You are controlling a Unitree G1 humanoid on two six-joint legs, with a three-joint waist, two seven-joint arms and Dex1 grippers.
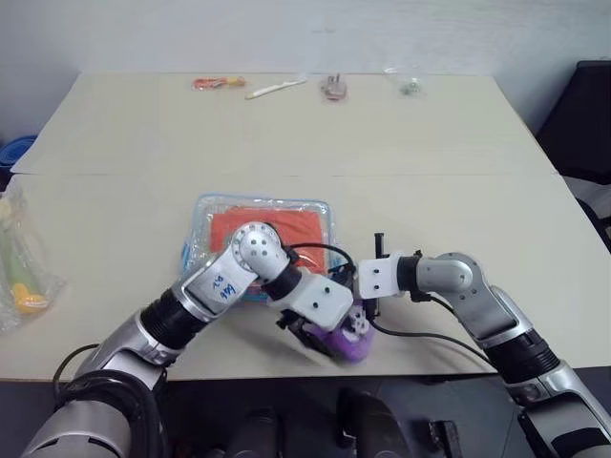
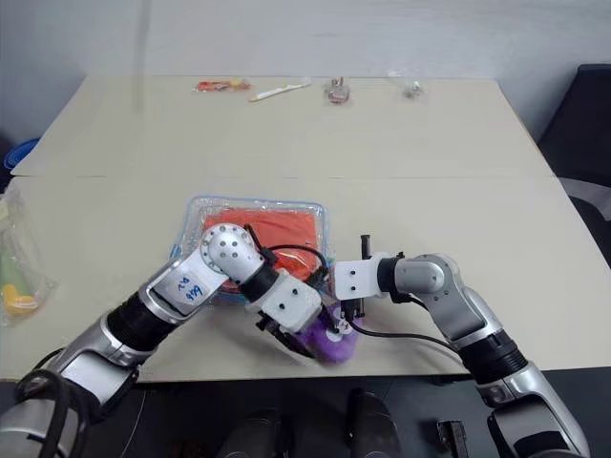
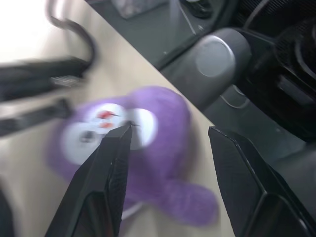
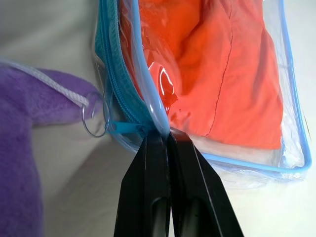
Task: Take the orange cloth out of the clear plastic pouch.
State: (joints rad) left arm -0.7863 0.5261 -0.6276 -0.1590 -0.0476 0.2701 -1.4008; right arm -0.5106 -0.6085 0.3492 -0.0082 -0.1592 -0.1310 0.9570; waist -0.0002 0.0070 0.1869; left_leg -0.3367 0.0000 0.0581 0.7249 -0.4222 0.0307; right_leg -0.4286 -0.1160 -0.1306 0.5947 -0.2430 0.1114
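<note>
The clear plastic pouch (image 1: 260, 239) lies flat on the bench (image 1: 420, 153), near its front edge, with the orange cloth (image 4: 217, 74) inside it, folded and showing a seam through the plastic. The right hand (image 4: 165, 140) reaches in from the right with its two black fingers pressed together, pinching the pouch's light blue trimmed edge at a corner, just beside the zip end. The cloth sits just past that pinch, inside the pouch wall, not touched by the fingers.

The left hand (image 3: 170, 143) has its fingers spread apart and holds nothing. It hangs over the purple plush toy (image 3: 128, 143), which lies at the bench's front edge, just beside the pouch's near right corner; the toy's cord and a small metal ring (image 4: 95, 121) lie against the pouch's zip side. The left arm crosses over the front part of the pouch, so the cloth lies behind and to the left of that hand.

At the far edge of the bench lie a few small things, too small to tell apart.
</note>
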